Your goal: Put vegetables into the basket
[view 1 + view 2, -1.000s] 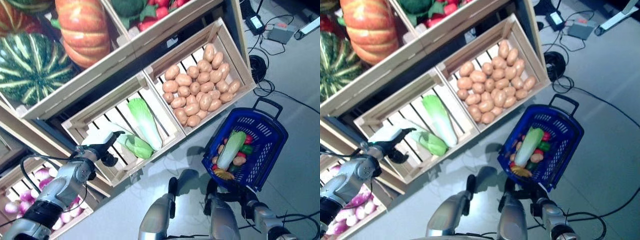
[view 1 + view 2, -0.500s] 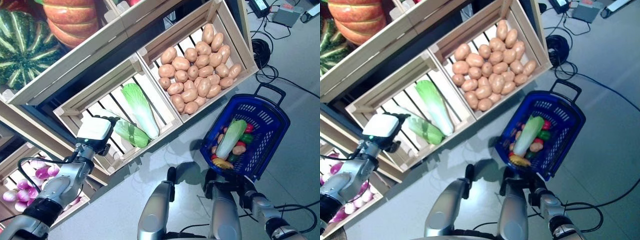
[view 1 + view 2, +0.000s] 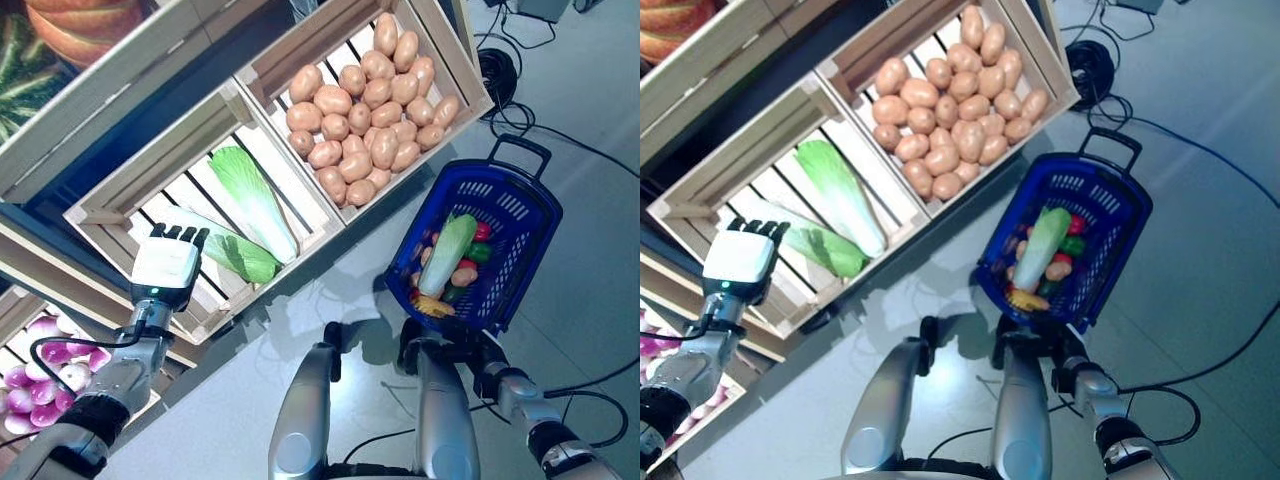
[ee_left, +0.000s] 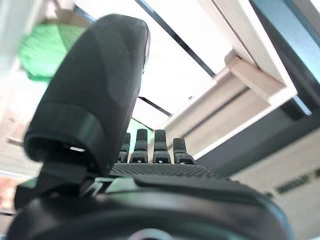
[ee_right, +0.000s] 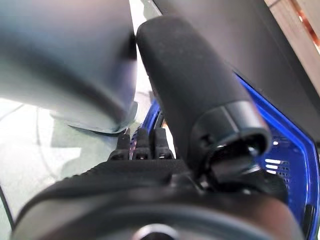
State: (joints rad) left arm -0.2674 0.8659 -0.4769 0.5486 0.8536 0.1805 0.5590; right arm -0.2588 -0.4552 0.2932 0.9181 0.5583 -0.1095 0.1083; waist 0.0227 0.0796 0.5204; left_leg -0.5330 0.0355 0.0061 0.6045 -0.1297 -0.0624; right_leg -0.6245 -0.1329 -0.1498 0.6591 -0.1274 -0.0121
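Several tiers of pale wooden shelving (image 3: 120, 120) fill the upper left of the head views, standing on a smooth grey floor (image 3: 600, 150) that shines with soft reflections. On the top tier, a striped green melon (image 3: 20, 70) and an orange pumpkin (image 3: 85, 25) show only in part. Below them sit two slatted crates side by side: the potato crate (image 3: 455, 55), heaped with brown potatoes (image 3: 365, 145), and the cabbage crate (image 3: 110, 190), holding two napa cabbages, a long pale one (image 3: 250, 200) and a shorter green one (image 3: 240, 258) lying just beside it. A lower crate at the left edge holds purple-and-white turnips (image 3: 40, 375).

The blue basket (image 3: 525, 250) stands on the floor just in front of the potato crate, its black handle (image 3: 520, 155) up at the far end. It already contains a napa cabbage (image 3: 447, 255) lying lengthwise over mixed red, green, orange and yellow vegetables. Black cables (image 3: 510, 85) coil on the floor beyond it.

The left hand (image 3: 165, 270) reaches over the front rail of the cabbage crate, fingers (image 4: 162, 147) straight and side by side, empty, its tips near the green cabbage but not touching it. The right hand (image 5: 150, 150) is low beside the basket's near end, fingers extended, holding nothing.
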